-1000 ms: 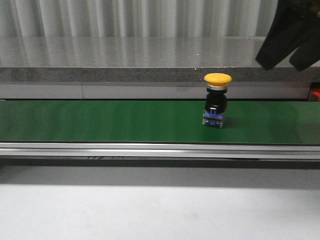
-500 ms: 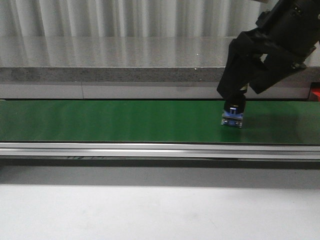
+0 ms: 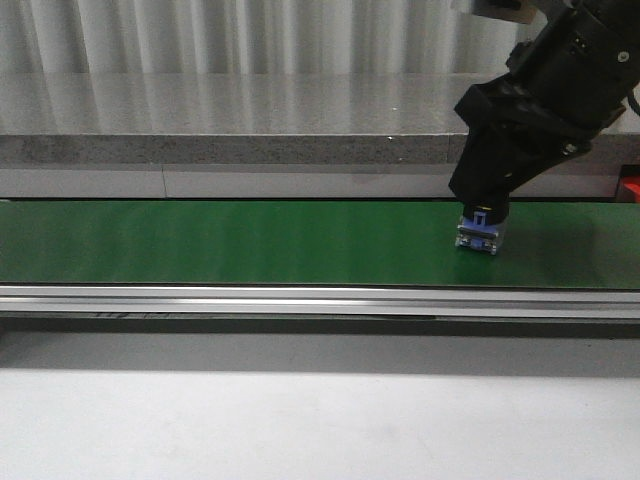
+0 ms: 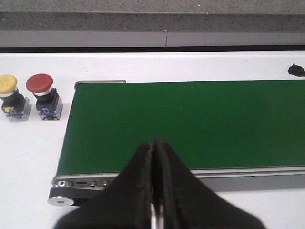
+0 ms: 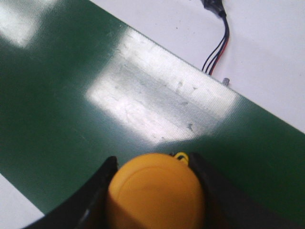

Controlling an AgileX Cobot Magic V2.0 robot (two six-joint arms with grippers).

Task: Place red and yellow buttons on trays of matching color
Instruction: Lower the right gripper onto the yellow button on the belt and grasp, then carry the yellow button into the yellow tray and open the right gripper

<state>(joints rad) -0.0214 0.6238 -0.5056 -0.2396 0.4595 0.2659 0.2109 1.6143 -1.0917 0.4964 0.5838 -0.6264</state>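
Bright overhead glare washes the green belt [image 5: 157, 109] beyond the right gripper [image 5: 155, 191]; close yellow button [image 5: 156, 193] soft, blurred

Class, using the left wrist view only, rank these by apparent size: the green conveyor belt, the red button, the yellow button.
1. green conveyor belt
2. red button and yellow button: too alike to rank; the yellow one is cut off by the frame edge.

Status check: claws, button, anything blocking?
Right claw around yellow button on green belt, grip not confirmed. Left claw shut, empty, over the belt. Nothing blocking.
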